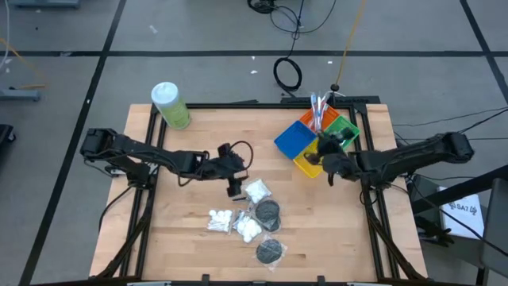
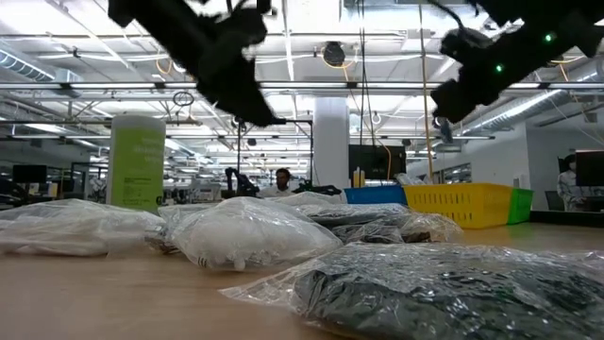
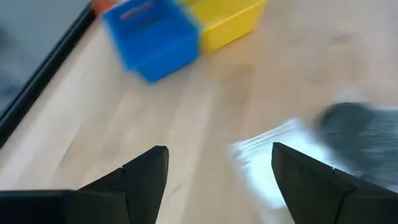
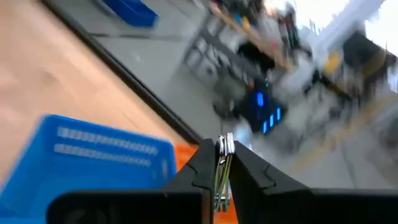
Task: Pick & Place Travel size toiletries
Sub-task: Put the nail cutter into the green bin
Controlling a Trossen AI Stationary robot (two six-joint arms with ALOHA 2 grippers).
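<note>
Crinkly clear bags of dark round discs (image 2: pixel 444 288) lay nearest, soft and slippery. My left claw (image 3: pixel 217 180) hung spread above the cotton-ball bag (image 1: pixel 257 191). My right claw (image 4: pixel 222 180) pinched a thin silver thing (image 4: pixel 222 163) over the far-right bins (image 1: pixel 295 141).

Clear bags of white cotton balls (image 1: pixel 255 191) lying flat mid-table, bagged black discs (image 1: pixel 267 212) resting just beside them, thin silvery item (image 4: pixel 222 167) sitting pinched upright, toothbrushes (image 1: pixel 319 107) standing in the bins
</note>
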